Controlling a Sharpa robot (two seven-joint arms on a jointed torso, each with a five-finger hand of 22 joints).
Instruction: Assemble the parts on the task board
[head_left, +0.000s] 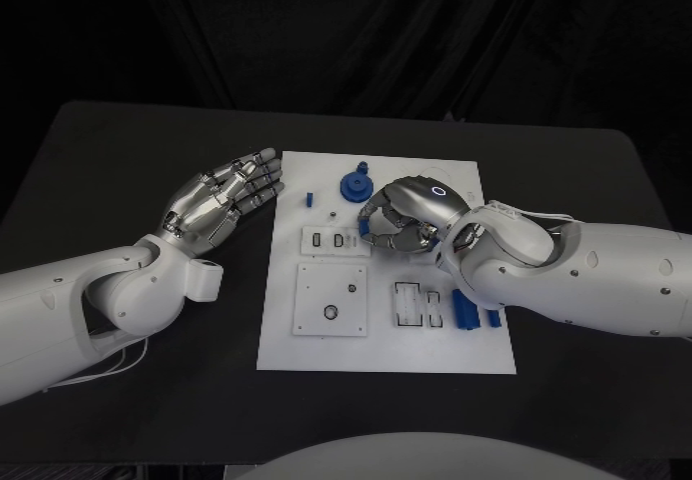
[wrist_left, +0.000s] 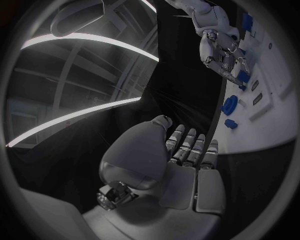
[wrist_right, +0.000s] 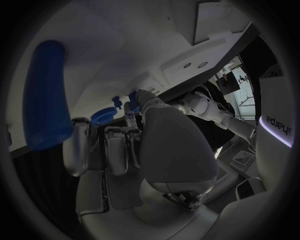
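1. One black bench (head_left: 130, 170), carrying everything else.
2. Two white arms, reaching in from opposite sides: left arm (head_left: 87, 300) lying over the bare bench beside the board, right arm (head_left: 606, 275) stretched across the board's right part.
3. One white task board (head_left: 389, 350), lying flat at mid-bench, long side running away from the robot.
4. Left hand (head_left: 216, 205) hovering or resting just off the board's left edge, palm open, fingers straight and slightly apart, holding nothing; same open pose seen from the left wrist view (wrist_left: 181, 160).
5. Right hand (head_left: 407, 215) set over the board's upper middle, fingers curled down toward the surface; cannot tell whether anything sits pinched inside, though blue shows at the fingertips.
6. One square white plate (head_left: 333, 298) with small holes, fixed on the board's lower left.
7. One small white block with slots (head_left: 333, 240), just above that plate, beside the curled fingers.
8. One slotted white holder (head_left: 415, 303), right of the square plate.
9. One blue cylinder (head_left: 464, 308), lying on the board just right of the holder, partly under the right arm.
10. One round blue gear-like part (head_left: 356, 184), standing on the board's far portion, just beside the right hand.
11. One tiny blue peg (head_left: 309, 195), near the board's left edge, close to the left fingertips.
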